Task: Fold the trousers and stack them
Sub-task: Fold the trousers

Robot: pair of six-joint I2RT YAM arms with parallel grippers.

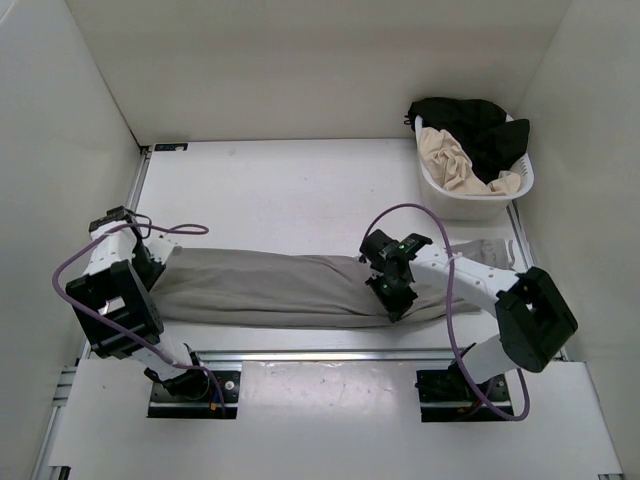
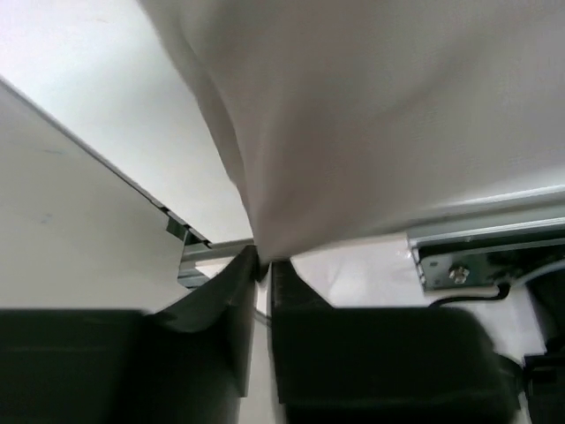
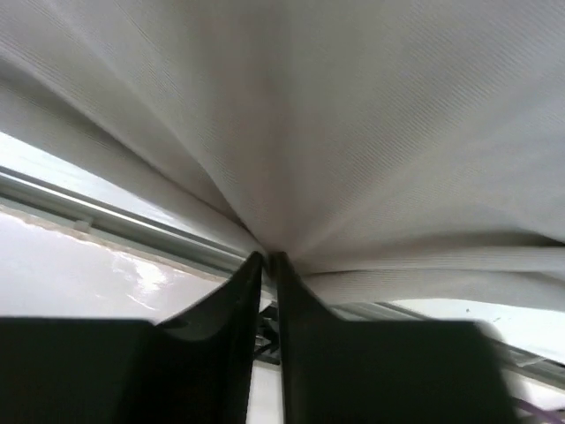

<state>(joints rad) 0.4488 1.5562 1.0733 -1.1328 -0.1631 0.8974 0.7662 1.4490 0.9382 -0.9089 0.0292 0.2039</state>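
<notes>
The grey trousers [image 1: 270,286] lie lengthwise across the near part of the table, folded into one long band. My left gripper [image 1: 152,262] is shut on the trousers' left end; in the left wrist view the cloth [image 2: 371,124] hangs from the closed fingertips [image 2: 262,265]. My right gripper [image 1: 392,290] is shut on the trousers near their right part; in the right wrist view the cloth [image 3: 353,124] fans out from the pinched tips [image 3: 267,258]. A bit of grey cloth [image 1: 490,250] shows beyond the right arm.
A white laundry basket [image 1: 470,203] stands at the back right with a beige garment [image 1: 455,160] and a black garment [image 1: 480,125] in it. A metal rail [image 1: 320,355] runs along the table's near edge. White walls enclose the table.
</notes>
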